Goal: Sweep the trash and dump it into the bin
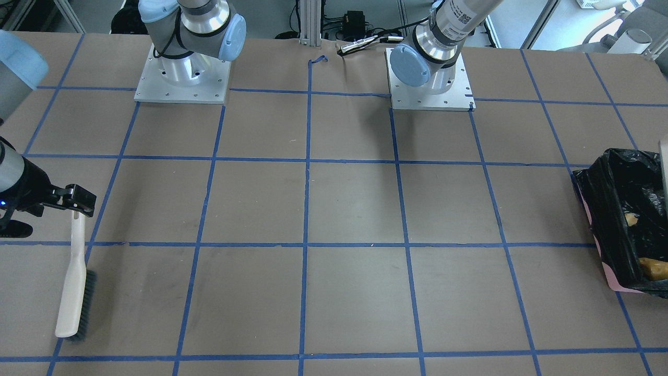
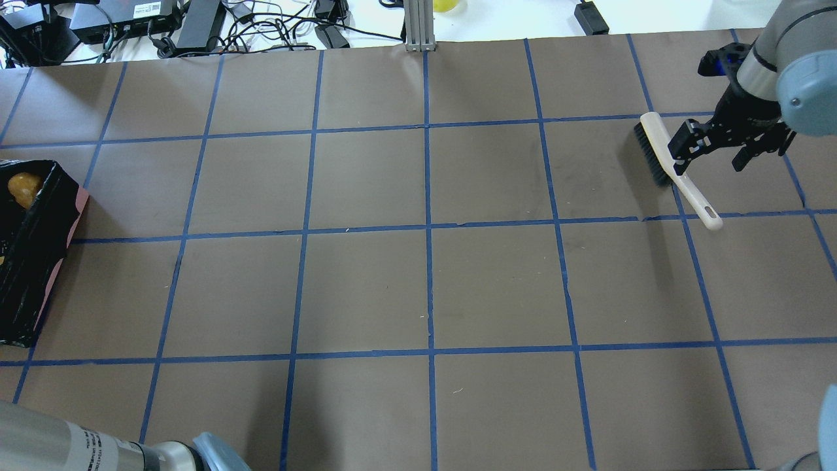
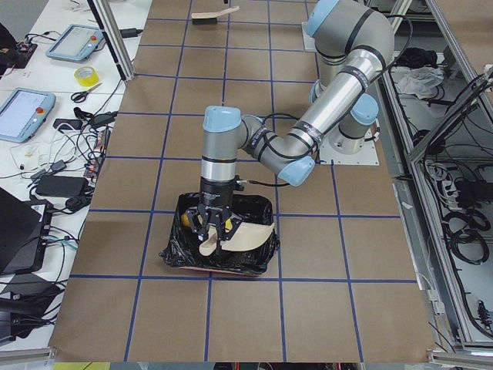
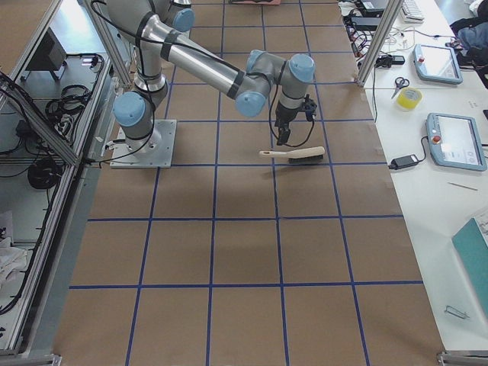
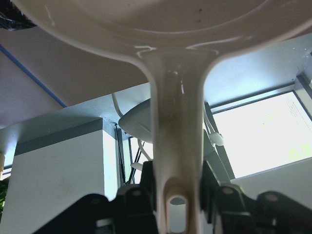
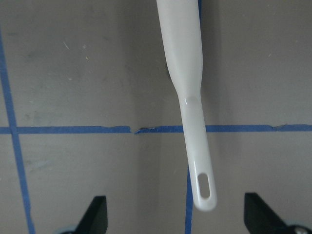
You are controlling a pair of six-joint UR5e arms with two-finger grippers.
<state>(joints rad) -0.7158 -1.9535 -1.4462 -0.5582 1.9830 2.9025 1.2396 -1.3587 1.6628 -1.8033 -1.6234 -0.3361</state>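
The bin [image 2: 73, 210], pink with a black bag lining, stands at the table's left end; it also shows in the front view [image 1: 611, 275] and the left view [image 3: 179, 254]. Two golden-brown lumps of trash [image 1: 654, 267] lie inside, one seen from overhead [image 2: 23, 187]. The sponge is hidden. My left gripper [image 3: 213, 230] is shut on the handle of the beige dustpan [image 5: 178, 146], which is tilted over the bin [image 3: 248, 234]. My right gripper [image 2: 716, 149] is open, its fingers [image 6: 97, 217] well above the handle of a white brush [image 6: 187, 97] on the table.
The brush [image 2: 659, 152] lies flat near the table's far right edge, bristles away from the gripper, also in the front view [image 1: 73, 292]. Blue tape lines grid the brown table [image 2: 425, 288]. Both arm bases [image 1: 182, 78] stand at the robot's edge.
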